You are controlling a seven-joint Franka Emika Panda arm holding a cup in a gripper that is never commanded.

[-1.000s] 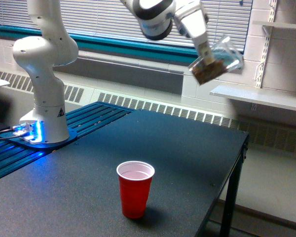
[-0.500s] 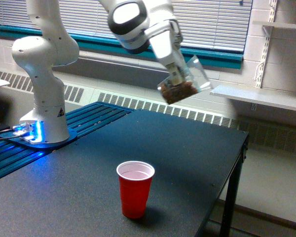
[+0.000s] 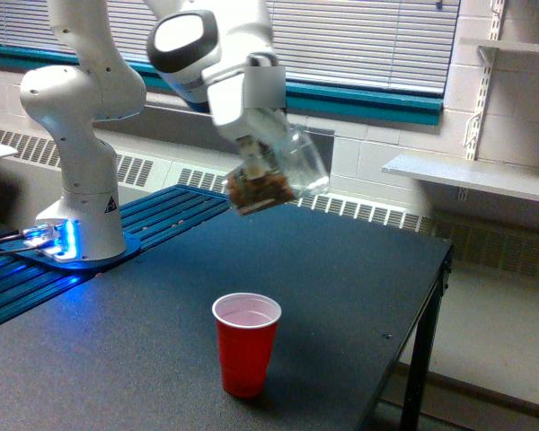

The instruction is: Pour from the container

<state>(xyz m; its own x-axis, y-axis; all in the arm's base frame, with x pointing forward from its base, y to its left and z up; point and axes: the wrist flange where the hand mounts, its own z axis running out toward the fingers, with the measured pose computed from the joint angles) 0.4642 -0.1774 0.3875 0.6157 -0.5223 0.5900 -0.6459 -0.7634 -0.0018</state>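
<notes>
The container (image 3: 283,172) is a clear plastic beaker with brown granular bits lying at its lower end. It hangs tilted in the air, mouth toward the exterior view's right. My gripper (image 3: 256,153) is shut on it from above-left. It sits well above the table, up and slightly right of the red cup (image 3: 246,343). The red cup stands upright on the dark table (image 3: 341,287), white inside, with nothing visible in it.
The arm's white base (image 3: 81,206) stands on a blue-lit plate at the exterior view's left. The table's right edge (image 3: 436,269) drops off to the floor. A white shelf (image 3: 467,175) and a window with blinds lie behind.
The gripper has carried the container leftward and downward, from high at the right to a spot above the red cup. The cup has not moved.
</notes>
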